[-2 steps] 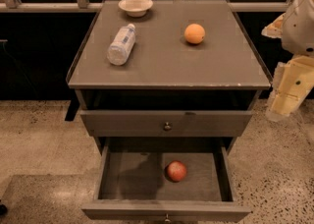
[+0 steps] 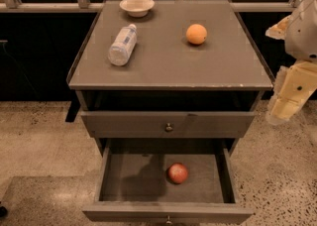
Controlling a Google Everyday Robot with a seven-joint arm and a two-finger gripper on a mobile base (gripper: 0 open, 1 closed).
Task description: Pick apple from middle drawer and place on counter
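The apple (image 2: 178, 173), small, red and glossy, lies on the bare grey floor of the middle drawer (image 2: 129, 180), which is pulled out at the bottom of the view. The counter (image 2: 168, 61) is the cabinet's flat grey top above it. My gripper (image 2: 286, 102) hangs at the right edge of the view, beside the cabinet's right front corner, above the height of the counter's front edge. It is well above and to the right of the apple and touches nothing.
On the counter lie a clear plastic bottle (image 2: 122, 45) on its side, a white bowl (image 2: 136, 6) at the back left, and an orange (image 2: 196, 34). A shut drawer front with a metal knob (image 2: 169, 127) sits above the open drawer. Speckled floor surrounds the cabinet.
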